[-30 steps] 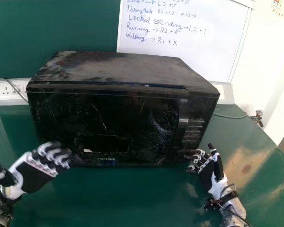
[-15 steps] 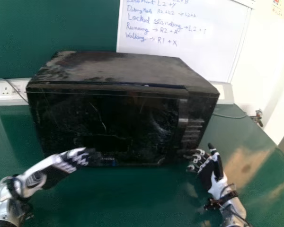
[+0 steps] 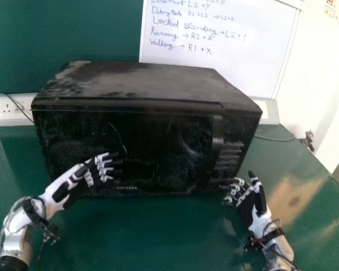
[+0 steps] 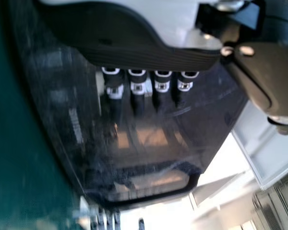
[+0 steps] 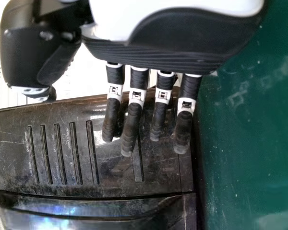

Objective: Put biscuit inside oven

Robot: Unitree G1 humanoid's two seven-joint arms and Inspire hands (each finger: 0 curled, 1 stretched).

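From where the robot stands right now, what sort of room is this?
Probably a robotics lab or workshop: the whiteboard lists handwritten commands such as walking and running, and a scuffed black oven sits on a green table.

oven: big black boxy microwave (image 3: 147,84), pretty beat up tbh, pale dusty smudges on top
door: dark glossy front (image 3: 164,135), scratched, looks closed
controls: column of slim bars (image 3: 230,157) on its right side
pose: upright, front toward the robot
spot: sitting on the shiny green table (image 3: 152,234)
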